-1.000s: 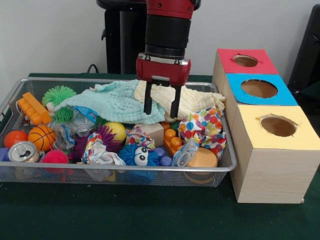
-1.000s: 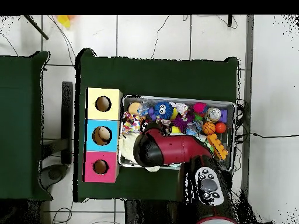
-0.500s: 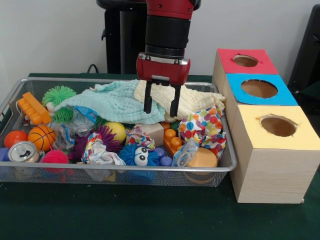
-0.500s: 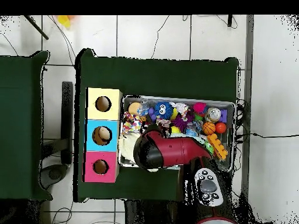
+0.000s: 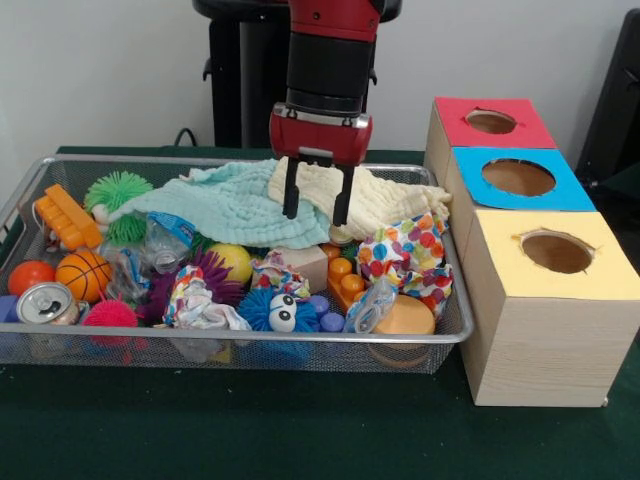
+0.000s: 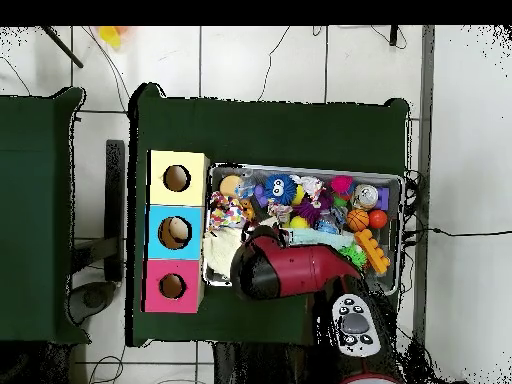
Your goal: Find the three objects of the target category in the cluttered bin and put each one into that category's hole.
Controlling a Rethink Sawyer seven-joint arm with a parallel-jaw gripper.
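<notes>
Fingers (image 5: 291, 195) spread, holding nothing; gripper (image 5: 316, 202) hangs over cloths at back of cluttered bin (image 5: 250, 342). No plush animal visible anywhere; likely buried. You should pinch mint cloth (image 5: 232, 208) by one fold, lift clear, check beneath before probing deeper.

Wide silver wire-mesh bin (image 5: 452, 325) heaped with toys and cloths; plush animals apparently hidden among the clutter

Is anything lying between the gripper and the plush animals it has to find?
No plush animals show. Under the open gripper lie a mint cloth and a cream cloth, spread over the basket's far side; they may hide some.
</notes>
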